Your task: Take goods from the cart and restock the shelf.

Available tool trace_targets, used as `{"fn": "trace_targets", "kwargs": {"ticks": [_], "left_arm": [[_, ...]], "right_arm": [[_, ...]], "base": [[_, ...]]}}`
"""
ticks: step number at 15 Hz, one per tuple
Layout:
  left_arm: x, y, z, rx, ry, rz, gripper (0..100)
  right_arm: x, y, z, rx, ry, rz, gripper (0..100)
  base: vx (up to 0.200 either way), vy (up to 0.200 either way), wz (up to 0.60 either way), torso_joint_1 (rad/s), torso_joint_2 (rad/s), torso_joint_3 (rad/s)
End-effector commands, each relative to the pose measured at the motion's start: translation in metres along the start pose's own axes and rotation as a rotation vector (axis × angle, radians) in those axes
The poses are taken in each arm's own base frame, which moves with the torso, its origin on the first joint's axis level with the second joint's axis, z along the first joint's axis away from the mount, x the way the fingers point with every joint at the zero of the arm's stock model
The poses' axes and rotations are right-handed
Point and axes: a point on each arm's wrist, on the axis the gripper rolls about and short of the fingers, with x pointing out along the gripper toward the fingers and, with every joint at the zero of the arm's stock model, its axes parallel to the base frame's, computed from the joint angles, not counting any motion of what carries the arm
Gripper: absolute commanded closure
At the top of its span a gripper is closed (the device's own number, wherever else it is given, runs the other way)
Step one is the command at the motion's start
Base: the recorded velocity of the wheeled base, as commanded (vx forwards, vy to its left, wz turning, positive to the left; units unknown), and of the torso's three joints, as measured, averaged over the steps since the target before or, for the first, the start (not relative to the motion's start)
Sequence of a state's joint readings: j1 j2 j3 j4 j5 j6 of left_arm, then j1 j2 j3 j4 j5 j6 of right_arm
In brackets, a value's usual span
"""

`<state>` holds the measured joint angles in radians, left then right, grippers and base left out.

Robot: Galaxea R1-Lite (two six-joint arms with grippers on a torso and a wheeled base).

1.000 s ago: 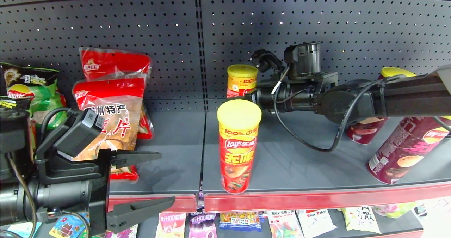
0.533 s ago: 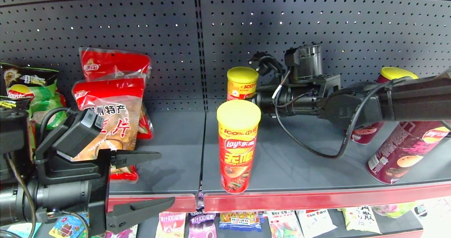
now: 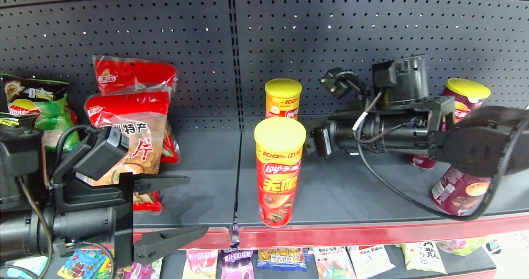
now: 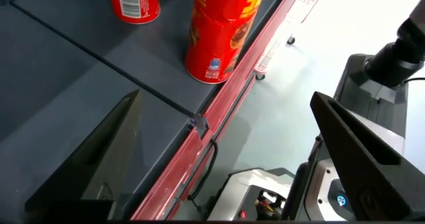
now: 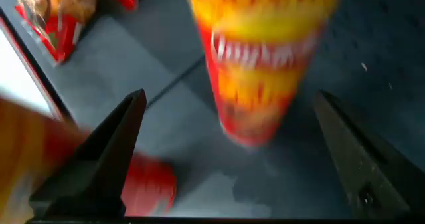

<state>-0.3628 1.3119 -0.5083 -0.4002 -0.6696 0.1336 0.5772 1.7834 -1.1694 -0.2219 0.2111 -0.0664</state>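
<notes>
Red cardboard crisp tube [image 3: 279, 180], yellow plastic lid; tilted maroon crisp tube [image 3: 454, 192]; dark grey metal shelf [image 3: 351, 188], red front edge; dark dotted pegboard wall [image 3: 124, 27].

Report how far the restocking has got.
Done: two chip cans, the front can and the rear can, stand upright on the shelf. In hand: nothing; the right gripper is open, facing the rear can without gripping it, and the left gripper is open and empty. Left: probably more goods to fetch, since bare shelf space shows beside the cans.
</notes>
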Motion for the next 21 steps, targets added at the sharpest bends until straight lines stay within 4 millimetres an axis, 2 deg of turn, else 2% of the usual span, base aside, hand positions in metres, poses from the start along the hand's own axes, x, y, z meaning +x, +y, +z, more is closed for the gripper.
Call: {"fn": "trace_targets", "kwargs": {"ticks": [1, 2, 4, 5, 6, 7, 8, 10, 13, 16, 18, 21], "left_arm": [[0.005, 0.005, -0.002, -0.013, 0.020, 0.022, 0], [0.007, 0.006, -0.003, -0.019, 0.031, 0.038, 0], [0.013, 0.011, -0.005, -0.026, 0.051, 0.065, 0], [0.014, 0.012, -0.005, -0.030, 0.056, 0.068, 0], [0.018, 0.015, -0.006, -0.036, 0.068, 0.085, 0], [0.019, 0.017, -0.004, -0.035, 0.069, 0.091, 0], [0.024, 0.021, -0.005, -0.043, 0.081, 0.099, 0], [0.033, 0.024, -0.006, -0.046, 0.108, 0.130, 0], [0.054, 0.021, -0.005, -0.031, 0.150, 0.147, 0], [0.065, 0.019, -0.011, -0.028, 0.194, 0.168, 0], [0.074, 0.017, -0.011, -0.023, 0.207, 0.147, 0], [0.088, 0.023, -0.008, -0.018, 0.216, 0.165, 0]], "right_arm": [[-0.036, 0.006, -0.001, 0.013, -0.024, -0.049, 0], [-0.044, 0.007, -0.004, 0.022, -0.022, -0.058, 0], [-0.075, 0.015, -0.018, 0.040, -0.016, -0.069, 0], [-0.083, 0.017, -0.021, 0.039, -0.019, -0.076, 0], [-0.102, 0.021, -0.031, 0.040, -0.019, -0.110, 0], [-0.110, 0.024, -0.036, 0.039, -0.020, -0.118, 0], [-0.136, 0.032, -0.055, 0.029, -0.020, -0.128, 0], [-0.173, 0.043, -0.072, 0.014, -0.073, -0.120, 0], [-0.215, 0.048, -0.093, 0.013, -0.164, -0.220, 0], [-0.238, 0.049, -0.100, 0.025, -0.237, -0.352, 0], [-0.246, 0.049, -0.109, 0.034, -0.253, -0.402, 0], [-0.249, 0.048, -0.107, 0.041, -0.274, -0.433, 0]], "base": [[0.000, 0.000, 0.00, 0.000, 0.00, 0.000], [0.000, 0.000, 0.00, 0.000, 0.00, 0.000], [0.000, 0.000, 0.00, 0.000, 0.00, 0.000], [0.000, 0.000, 0.00, 0.000, 0.00, 0.000], [0.000, 0.000, 0.00, 0.000, 0.00, 0.000], [0.000, 0.000, 0.00, 0.000, 0.00, 0.000], [0.000, 0.000, 0.00, 0.000, 0.00, 0.000], [0.000, 0.000, 0.00, 0.000, 0.00, 0.000], [0.000, 0.000, 0.00, 0.000, 0.00, 0.000], [0.000, 0.000, 0.00, 0.000, 0.00, 0.000], [0.000, 0.000, 0.00, 0.000, 0.00, 0.000], [0.000, 0.000, 0.00, 0.000, 0.00, 0.000]]}}
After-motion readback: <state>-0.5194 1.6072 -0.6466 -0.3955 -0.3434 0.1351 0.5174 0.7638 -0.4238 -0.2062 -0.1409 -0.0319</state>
